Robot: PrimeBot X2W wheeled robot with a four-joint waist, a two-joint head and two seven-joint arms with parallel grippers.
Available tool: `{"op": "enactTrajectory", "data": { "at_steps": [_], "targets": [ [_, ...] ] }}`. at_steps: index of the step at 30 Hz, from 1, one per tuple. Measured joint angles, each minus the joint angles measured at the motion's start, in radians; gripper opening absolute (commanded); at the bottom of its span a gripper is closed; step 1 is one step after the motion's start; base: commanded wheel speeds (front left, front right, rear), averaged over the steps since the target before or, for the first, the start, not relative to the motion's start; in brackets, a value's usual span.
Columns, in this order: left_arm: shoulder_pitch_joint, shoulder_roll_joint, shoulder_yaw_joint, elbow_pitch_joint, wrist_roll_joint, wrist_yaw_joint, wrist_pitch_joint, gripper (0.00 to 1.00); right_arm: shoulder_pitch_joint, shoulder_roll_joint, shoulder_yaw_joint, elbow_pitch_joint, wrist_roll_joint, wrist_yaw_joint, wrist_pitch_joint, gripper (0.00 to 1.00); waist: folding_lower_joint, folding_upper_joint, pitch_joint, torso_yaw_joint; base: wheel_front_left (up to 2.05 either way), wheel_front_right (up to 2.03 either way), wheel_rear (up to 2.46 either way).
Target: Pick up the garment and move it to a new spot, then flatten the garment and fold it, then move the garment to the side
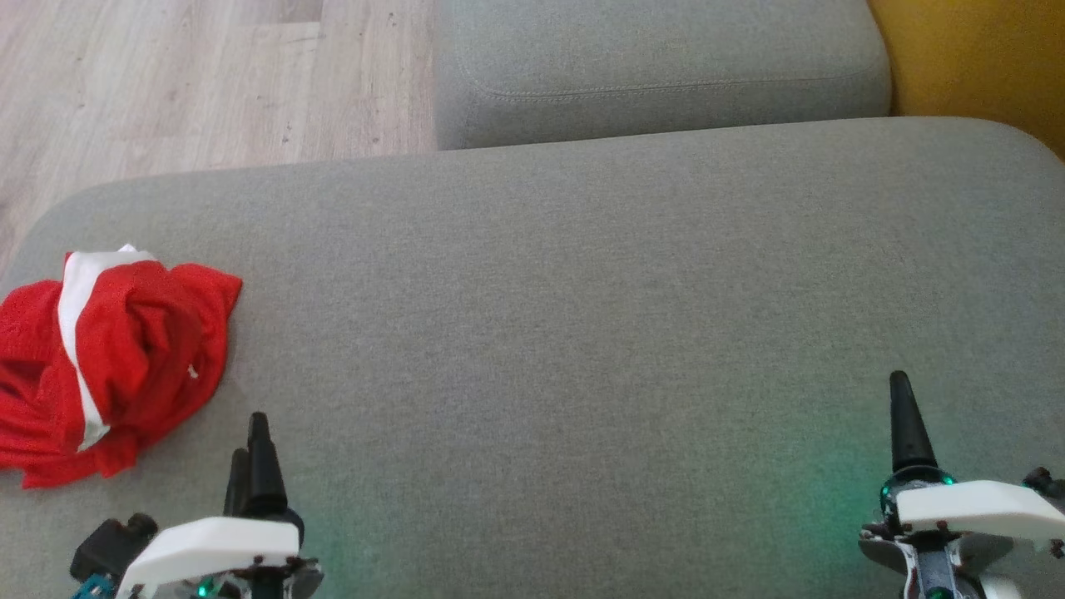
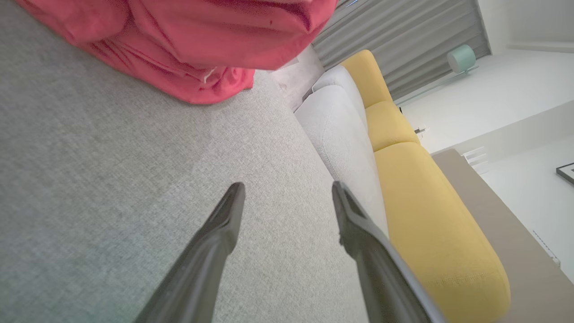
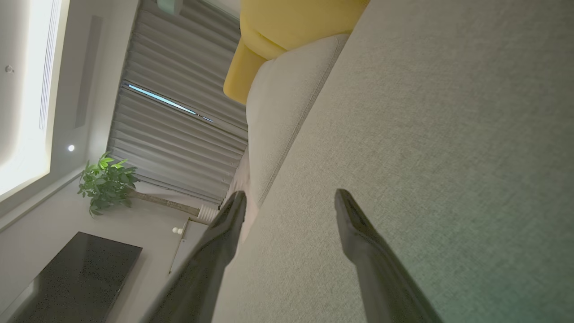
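Observation:
A crumpled red garment (image 1: 108, 358) with a white stripe lies in a heap at the left edge of the grey sofa cushion (image 1: 566, 333). In the left wrist view the garment (image 2: 193, 40) fills the top left, beyond the fingertips. My left gripper (image 1: 254, 453) hangs over the cushion just right of and below the heap, apart from it; its fingers stand open (image 2: 287, 193) with nothing between them. My right gripper (image 1: 903, 416) is far off at the lower right, over bare cushion, also open (image 3: 289, 199) and empty.
A second grey cushion (image 1: 657, 66) sits behind the main one, with yellow upholstery (image 1: 973, 58) at the top right. Wooden floor (image 1: 183, 83) lies beyond the cushion's rounded left and far edges. Curtains, a plant (image 3: 107, 181) and a dark TV screen stand farther off.

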Motion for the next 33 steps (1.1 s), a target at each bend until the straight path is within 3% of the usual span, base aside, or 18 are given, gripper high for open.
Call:
{"op": "enactTrajectory", "data": {
  "at_steps": [25, 33],
  "targets": [
    [0.0, 0.001, -0.076, -0.029, 0.289, 0.043, -0.072, 1.0, 0.006, 0.0, 0.054, -0.054, -0.317, 0.0, -0.074, 1.0, 0.0, 0.0, 0.003, 0.011, 0.0, 0.0, 0.0],
    [0.0, 0.001, -0.081, -0.031, 0.313, 0.052, -0.091, 1.0, 0.021, 0.0, 0.057, -0.059, -0.408, 0.0, -0.094, 1.0, 0.0, 0.0, 0.0, 0.017, 0.0, 0.0, 0.0]
  ]
}}
